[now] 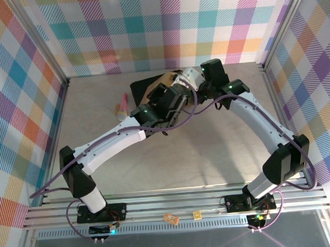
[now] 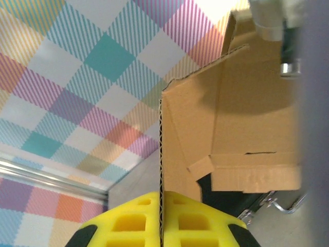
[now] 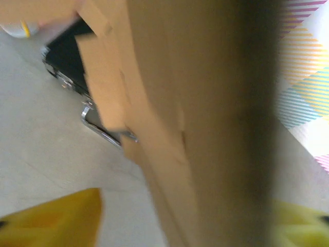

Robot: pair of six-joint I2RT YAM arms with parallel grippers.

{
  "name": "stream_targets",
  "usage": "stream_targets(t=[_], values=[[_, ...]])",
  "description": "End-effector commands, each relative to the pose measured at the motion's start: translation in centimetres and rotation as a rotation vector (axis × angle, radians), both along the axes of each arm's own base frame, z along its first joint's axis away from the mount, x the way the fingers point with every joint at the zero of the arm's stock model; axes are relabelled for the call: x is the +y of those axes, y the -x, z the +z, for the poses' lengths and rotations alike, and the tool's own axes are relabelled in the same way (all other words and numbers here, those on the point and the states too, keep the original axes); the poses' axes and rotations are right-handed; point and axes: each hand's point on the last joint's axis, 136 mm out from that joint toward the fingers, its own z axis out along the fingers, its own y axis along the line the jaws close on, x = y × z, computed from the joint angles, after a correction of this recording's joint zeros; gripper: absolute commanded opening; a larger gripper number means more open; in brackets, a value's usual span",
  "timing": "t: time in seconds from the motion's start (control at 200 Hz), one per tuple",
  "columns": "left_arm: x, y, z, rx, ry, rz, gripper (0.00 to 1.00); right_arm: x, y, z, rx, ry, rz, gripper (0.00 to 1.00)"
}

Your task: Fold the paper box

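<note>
The paper box [image 2: 231, 118] is brown corrugated cardboard, partly folded, with flaps and a small tab standing up. My left gripper [image 2: 161, 200] is shut on one thin edge of a cardboard panel, the yellow pads pressed on both faces. In the right wrist view the paper box [image 3: 169, 103] is blurred and runs between the yellow fingers [image 3: 56, 221] of my right gripper [image 3: 177, 218], which stand wide apart, with a gap on the left side. From above, both grippers meet at the paper box [image 1: 163, 80] at the back middle of the table, left gripper [image 1: 174, 96], right gripper [image 1: 186, 77].
A black hard case [image 2: 241, 198] with metal latches [image 3: 100, 128] lies under and behind the cardboard, also visible from above as the black case [image 1: 142, 90]. A pink object [image 1: 121, 106] lies to its left. Checkered walls enclose the table on three sides.
</note>
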Motion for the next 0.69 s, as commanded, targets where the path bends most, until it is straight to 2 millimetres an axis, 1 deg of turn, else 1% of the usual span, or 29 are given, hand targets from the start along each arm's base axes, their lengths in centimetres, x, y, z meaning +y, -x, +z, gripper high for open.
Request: stream_targets(t=[0.0, 0.06, 0.085, 0.14, 0.225, 0.305, 0.365, 0.41, 0.445, 0.49, 0.545, 0.59, 0.62, 0.65, 0.69], values=[[3.5, -0.1, 2.5, 0.023, 0.145, 0.039, 0.00, -0.8, 1.5, 10.8, -0.043, -0.483, -0.168, 0.83], [3.6, -0.1, 3.0, 0.032, 0.188, 0.018, 0.00, -2.0, 1.7, 12.4, 0.047, -0.632, -0.276, 0.89], [3.6, -0.2, 3.1, 0.041, 0.204, 0.012, 0.00, -2.6, 1.8, 13.0, 0.096, -0.700, -0.323, 0.93], [3.9, -0.3, 3.3, 0.059, 0.235, 0.005, 0.00, -3.7, 1.9, 13.9, 0.197, -0.832, -0.406, 0.99], [4.4, -0.5, 3.3, 0.093, 0.284, 0.005, 0.00, -5.3, 2.2, 15.5, 0.292, -1.025, -0.473, 1.00], [4.7, -0.7, 3.2, 0.109, 0.301, 0.016, 0.00, -6.9, 2.4, 16.7, 0.322, -1.173, -0.528, 1.00], [4.9, -0.8, 3.2, 0.115, 0.310, 0.018, 0.00, -7.8, 2.6, 16.9, 0.352, -1.257, -0.582, 0.98], [5.0, -0.8, 3.2, 0.118, 0.322, 0.017, 0.00, -8.4, 2.7, 16.3, 0.412, -1.307, -0.643, 0.97], [5.0, -0.8, 3.2, 0.118, 0.327, 0.018, 0.00, -9.0, 2.5, 15.2, 0.494, -1.360, -0.714, 0.95], [5.1, -0.8, 3.2, 0.120, 0.330, 0.020, 0.00, -9.4, 2.4, 13.5, 0.649, -1.450, -0.798, 0.90], [5.2, -0.9, 3.0, 0.126, 0.334, 0.021, 0.00, -8.8, 2.2, 10.8, 0.908, -1.561, -0.874, 0.85], [5.2, -0.9, 3.0, 0.130, 0.336, 0.020, 0.00, -7.8, 2.0, 9.0, 1.109, -1.635, -0.920, 0.83], [5.3, -0.9, 2.9, 0.131, 0.336, 0.022, 0.00, -7.2, 1.8, 7.9, 1.213, -1.672, -0.943, 0.83], [5.2, -0.9, 2.8, 0.132, 0.336, 0.021, 0.00, -6.8, 1.6, 7.0, 1.273, -1.701, -0.963, 0.83], [5.3, -0.8, 2.8, 0.132, 0.338, 0.019, 0.00, -7.0, 1.1, 6.4, 1.283, -1.750, -0.980, 0.82]])
